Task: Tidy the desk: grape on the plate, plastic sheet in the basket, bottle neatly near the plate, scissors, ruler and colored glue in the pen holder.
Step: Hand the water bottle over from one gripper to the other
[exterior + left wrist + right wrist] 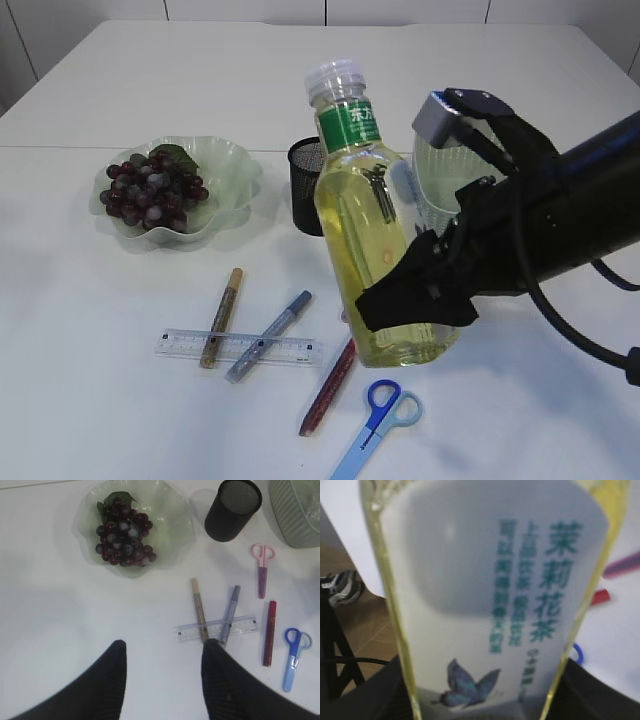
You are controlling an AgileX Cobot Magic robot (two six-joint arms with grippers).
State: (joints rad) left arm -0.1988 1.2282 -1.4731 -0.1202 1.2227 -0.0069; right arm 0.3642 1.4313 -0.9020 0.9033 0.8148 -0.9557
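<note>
My right gripper (pixel 420 290) is shut on the lower body of the bottle (pixel 370 220), which hangs tilted above the table, full of yellow liquid. In the right wrist view the bottle's label (pixel 485 580) fills the frame between the fingers. The grape bunch (pixel 152 190) lies on the green plate (pixel 235 170). A clear ruler (pixel 180 345) lies on top of a gold glue pen (pixel 222 315) and a silver one (pixel 268 335); a red glue pen (pixel 328 385) and blue scissors (pixel 380 415) lie nearby. My left gripper (pixel 164 647) hovers open and empty high above the table. Pink scissors (pixel 262 570) lie by the pen holder (pixel 232 510).
The black mesh pen holder (pixel 310 185) stands right of the plate. The pale green basket (pixel 295 515) stands beside it, with something clear and glossy inside that I cannot identify. Bare tabletop lies left of the ruler and below the plate.
</note>
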